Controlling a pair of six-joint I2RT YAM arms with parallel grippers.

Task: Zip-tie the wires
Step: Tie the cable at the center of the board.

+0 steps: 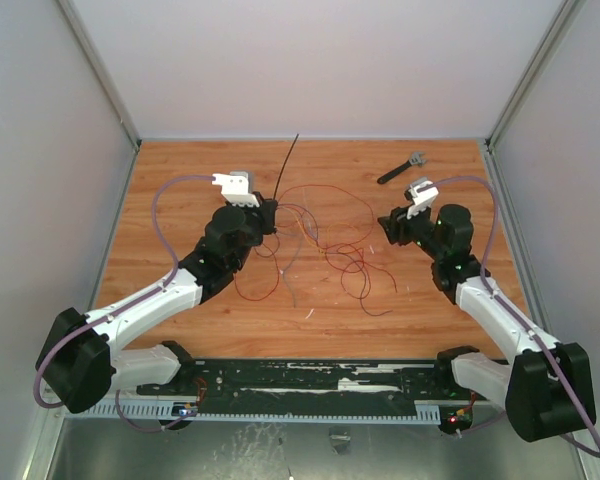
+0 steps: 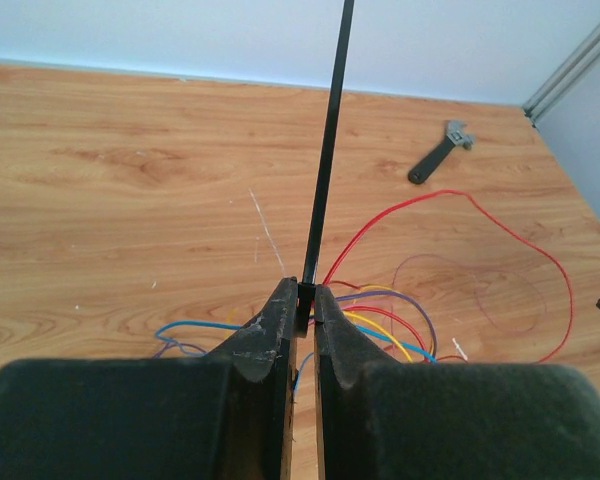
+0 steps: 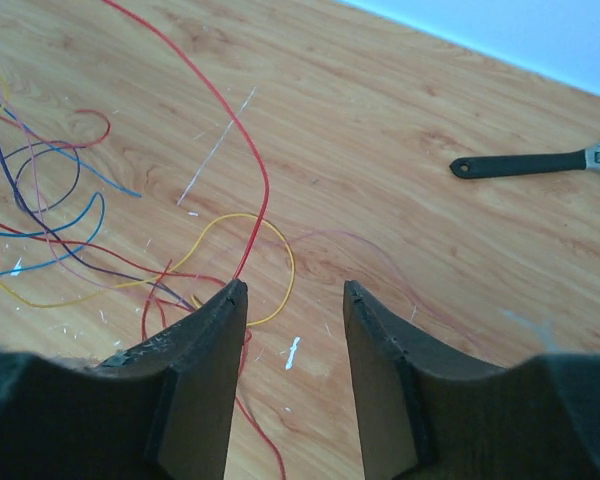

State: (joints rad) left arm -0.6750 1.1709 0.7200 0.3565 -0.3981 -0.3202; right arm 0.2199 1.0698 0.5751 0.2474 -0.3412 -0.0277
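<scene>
Currently, the zip tie (image 2: 325, 150) is gripped at its lower end by the left fingers (image 2: 275, 340), which are closed against it from both sides. From that grip the thin black strip rises straight and stiff, and in the top view it (image 1: 285, 165) is seen slanting away from the left fingers (image 1: 270, 215) toward the far edge of the wooden surface (image 1: 430, 300). The wires (image 1: 330, 250) are spread in a loose tangle over the middle of the surface, between the two arms, with one wide red loop arching toward the far side. In the left wrist view, red, yellow, blue and purple strands (image 2: 410, 330) are seen lying just beyond and to the right of the closed fingers; whether any strand is touched there cannot be told. The right fingers (image 3: 205, 370) are held apart, and only wood with some loose strands and a white scrap on it is seen in the gap between them, so nothing is gripped. A long red strand (image 3: 250, 170) is seen running down to the tip of the finger on the left of that view, but contact cannot be confirmed; the rest of the tangle lies to that same side. In the top view the right fingers (image 1: 390, 225) are placed at the right edge of the tangle. A short black tool with a grey head (image 1: 400, 170) lies flat near the far right corner, well apart from the wires.
</scene>
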